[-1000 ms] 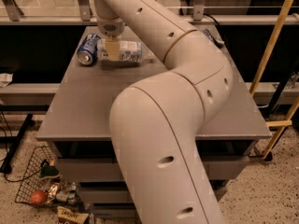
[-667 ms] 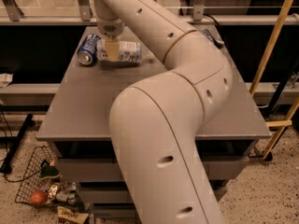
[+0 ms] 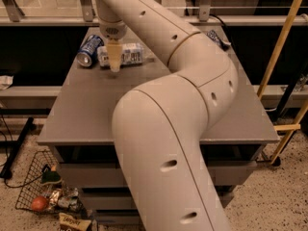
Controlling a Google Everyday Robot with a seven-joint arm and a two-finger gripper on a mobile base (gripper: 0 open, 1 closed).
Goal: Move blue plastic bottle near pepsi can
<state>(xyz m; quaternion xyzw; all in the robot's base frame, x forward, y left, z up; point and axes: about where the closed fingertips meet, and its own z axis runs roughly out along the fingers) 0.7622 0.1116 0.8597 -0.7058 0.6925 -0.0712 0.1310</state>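
Your hand [image 3: 114, 57] has dipped a touch lower in the frame since a second ago; bottle and can have shifted slightly left. It hangs at the upper left, in front of the blue plastic bottle [image 3: 130, 54]. Open or closed, you can't tell. The bottle lies on its side on the table [image 3: 86, 109], with the pepsi can [image 3: 89, 51] lying just beside its left end.
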